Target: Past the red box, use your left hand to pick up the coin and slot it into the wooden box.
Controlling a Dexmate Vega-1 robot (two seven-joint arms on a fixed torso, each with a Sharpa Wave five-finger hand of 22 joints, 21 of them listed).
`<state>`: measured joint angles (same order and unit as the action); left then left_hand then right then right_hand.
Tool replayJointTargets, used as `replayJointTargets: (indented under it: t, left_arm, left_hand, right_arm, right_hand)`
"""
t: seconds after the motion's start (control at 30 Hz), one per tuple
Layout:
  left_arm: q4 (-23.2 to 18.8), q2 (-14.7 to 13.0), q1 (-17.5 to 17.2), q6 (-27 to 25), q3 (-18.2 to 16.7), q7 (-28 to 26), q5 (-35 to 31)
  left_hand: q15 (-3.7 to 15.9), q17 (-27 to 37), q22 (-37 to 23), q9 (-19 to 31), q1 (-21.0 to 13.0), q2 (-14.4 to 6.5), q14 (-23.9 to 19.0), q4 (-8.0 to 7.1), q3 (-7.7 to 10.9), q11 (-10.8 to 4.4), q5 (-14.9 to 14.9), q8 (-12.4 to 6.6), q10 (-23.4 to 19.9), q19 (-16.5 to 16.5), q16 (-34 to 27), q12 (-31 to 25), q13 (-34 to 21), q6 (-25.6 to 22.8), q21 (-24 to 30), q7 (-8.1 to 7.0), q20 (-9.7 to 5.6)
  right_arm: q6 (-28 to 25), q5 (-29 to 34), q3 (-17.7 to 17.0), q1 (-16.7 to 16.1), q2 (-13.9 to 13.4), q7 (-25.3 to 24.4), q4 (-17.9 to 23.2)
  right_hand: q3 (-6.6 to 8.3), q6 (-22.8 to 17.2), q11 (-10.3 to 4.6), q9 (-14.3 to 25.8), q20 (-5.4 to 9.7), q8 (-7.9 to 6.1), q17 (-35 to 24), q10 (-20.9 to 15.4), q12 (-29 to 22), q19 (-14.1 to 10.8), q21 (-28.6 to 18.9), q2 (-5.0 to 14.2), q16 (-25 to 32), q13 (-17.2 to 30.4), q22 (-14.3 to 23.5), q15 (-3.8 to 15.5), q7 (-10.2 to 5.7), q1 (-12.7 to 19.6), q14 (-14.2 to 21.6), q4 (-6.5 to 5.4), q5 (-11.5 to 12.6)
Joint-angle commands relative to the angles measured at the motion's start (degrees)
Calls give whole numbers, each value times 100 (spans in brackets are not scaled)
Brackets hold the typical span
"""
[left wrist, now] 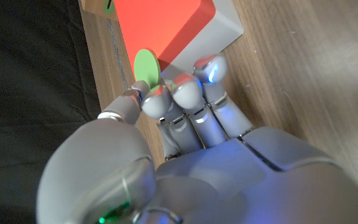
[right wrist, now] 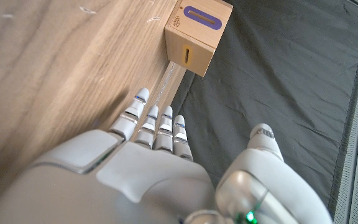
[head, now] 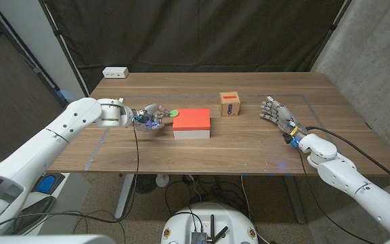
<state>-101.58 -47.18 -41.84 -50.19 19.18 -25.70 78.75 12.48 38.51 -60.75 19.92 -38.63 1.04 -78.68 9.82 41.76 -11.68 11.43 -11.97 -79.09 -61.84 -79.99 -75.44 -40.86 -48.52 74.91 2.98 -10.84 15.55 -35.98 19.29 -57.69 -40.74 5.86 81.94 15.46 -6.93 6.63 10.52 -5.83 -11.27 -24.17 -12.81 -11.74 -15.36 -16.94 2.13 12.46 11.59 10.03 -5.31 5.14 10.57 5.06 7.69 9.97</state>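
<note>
Now: green coin (head: 173,112) pinched in left hand (head: 147,117), left of centre, just beside red box (head: 192,123). Right hand (head: 277,113) empty, fingers straight, at right. Best lifted over the red box, coin edge aligned with slot of wooden box (head: 230,104), upper centre-right.

The red box (head: 192,125) sits mid-desk (head: 249,156), the wooden box (head: 230,104) behind it to the right. The coin (head: 173,112) is by the red box's back left corner, held in the left robot hand (head: 147,116). A power strip (head: 115,72) lies at the desk's back left corner.

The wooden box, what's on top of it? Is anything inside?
On top of the wooden box is a red-outlined slot, with nothing resting on it. The closed walls hide the inside. The coin is in the left hand.
</note>
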Motion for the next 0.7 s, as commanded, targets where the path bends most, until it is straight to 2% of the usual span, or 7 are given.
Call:
replayJointTargets:
  t: [0.03,0.2,0.5,0.7]
  left_arm:
    - [25,56,-55,144,-33,73,-56]
    - [37,51,-49,94,-30,62,-31]
    - [-2,29,-25,-19,-27,-65,33]
    - [-38,2,6,-96,6,-146,19]
  left_hand:
    - [-17,28,5,-12,-101,-86,-31,23,63,-16,41,-34,-14,25,-22,27,11,-251,53,13,-132]
    - [-16,-2,-5,-38,-120,-91,-24,20,80,-15,46,-31,-50,37,-7,-13,-11,-324,89,10,-132]
    - [-15,-26,8,80,-223,-134,-29,36,134,-11,69,-155,-52,49,-12,-4,42,-593,142,-53,-133]
    - [-15,-56,18,184,-102,-91,-24,-25,86,-13,60,-183,-41,82,2,-38,19,-656,161,-21,-119]
  right_arm:
    - [-27,4,15,28,7,0,-8]
    - [-7,9,29,64,27,29,-47]
    - [39,26,47,110,52,69,-122]
    - [37,17,49,109,53,80,-126]
  right_hand:
    - [15,-59,-1,32,2,-17,-5,-61,-53,-37,18,-1,36,22,5,-6,-26,-17,45,39,8]
    - [15,-56,-15,32,9,-16,-2,-71,-56,-45,27,-1,37,23,5,-5,-32,-18,47,40,8]
    - [14,-63,-18,32,9,-18,3,-76,-54,-52,49,-1,39,26,6,-5,-45,-23,52,41,8]
    - [12,-61,-20,33,4,-16,6,-82,-55,-62,59,-3,39,28,6,-17,-56,-26,50,41,7]
